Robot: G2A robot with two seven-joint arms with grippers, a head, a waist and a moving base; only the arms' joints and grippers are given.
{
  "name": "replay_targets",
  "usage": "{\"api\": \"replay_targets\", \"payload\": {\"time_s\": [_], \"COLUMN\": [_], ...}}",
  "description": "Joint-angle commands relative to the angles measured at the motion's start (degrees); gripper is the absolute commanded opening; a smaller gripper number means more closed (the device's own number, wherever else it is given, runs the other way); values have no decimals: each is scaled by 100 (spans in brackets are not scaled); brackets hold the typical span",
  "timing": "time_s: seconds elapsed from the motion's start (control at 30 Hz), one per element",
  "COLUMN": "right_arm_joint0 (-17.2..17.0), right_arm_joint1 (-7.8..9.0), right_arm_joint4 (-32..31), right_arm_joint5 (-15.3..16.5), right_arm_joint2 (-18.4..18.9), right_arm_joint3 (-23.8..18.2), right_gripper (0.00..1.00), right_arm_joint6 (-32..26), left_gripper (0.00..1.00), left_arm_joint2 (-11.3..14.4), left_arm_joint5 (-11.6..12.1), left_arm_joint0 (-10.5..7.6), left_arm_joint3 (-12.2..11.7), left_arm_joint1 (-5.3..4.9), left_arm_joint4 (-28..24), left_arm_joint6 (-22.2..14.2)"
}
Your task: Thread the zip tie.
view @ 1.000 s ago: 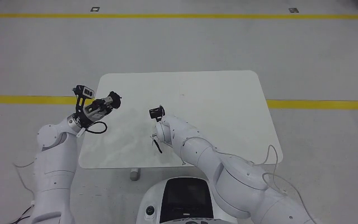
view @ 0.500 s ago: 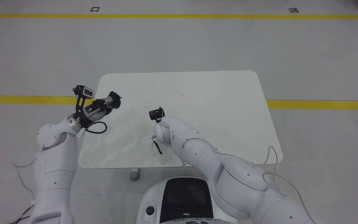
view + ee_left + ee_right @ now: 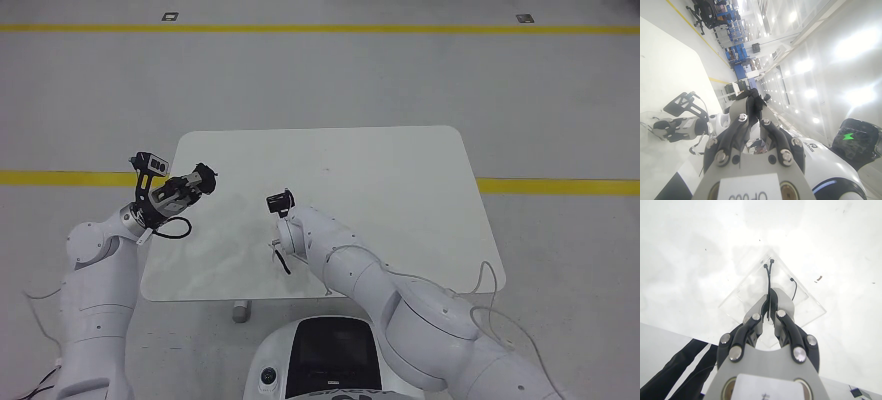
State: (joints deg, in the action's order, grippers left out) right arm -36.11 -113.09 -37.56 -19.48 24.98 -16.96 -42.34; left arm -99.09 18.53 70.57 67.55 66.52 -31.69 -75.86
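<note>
The right hand (image 3: 769, 296) pinched two black zip ties (image 3: 769, 281) by their straps above a clear tray (image 3: 810, 308) near the 7 o'clock edge of the table (image 3: 400, 170). A third tie (image 3: 795, 289) lay in the tray. The left hand (image 3: 754, 98), fingers pressed together, hung raised at the table's 9 o'clock edge.

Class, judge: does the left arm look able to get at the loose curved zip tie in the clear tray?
Probably not easily: the right gripper, shut on two straight zip ties, crowds the clear tray beside the curved zip tie.
</note>
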Motion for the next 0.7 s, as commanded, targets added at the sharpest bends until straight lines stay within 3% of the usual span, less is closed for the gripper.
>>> {"api": "replay_targets", "payload": {"time_s": [0.0,0.67], "right_arm_joint0": [13,92], "right_arm_joint1": [-3,4], "right_arm_joint4": [-26,-213], "right_arm_joint5": [0,0], "right_arm_joint2": [32,337], "right_arm_joint3": [8,-107], "right_gripper": [0,0], "right_arm_joint6": [2,-25], "left_gripper": [0,0], "left_arm_joint2": [0,0], "left_arm_joint5": [0,0], "left_arm_joint0": [0,0], "left_arm_joint3": [0,0], "left_arm_joint1": [0,0], "left_arm_joint4": [0,0], "left_arm_joint6": [0,0]}}
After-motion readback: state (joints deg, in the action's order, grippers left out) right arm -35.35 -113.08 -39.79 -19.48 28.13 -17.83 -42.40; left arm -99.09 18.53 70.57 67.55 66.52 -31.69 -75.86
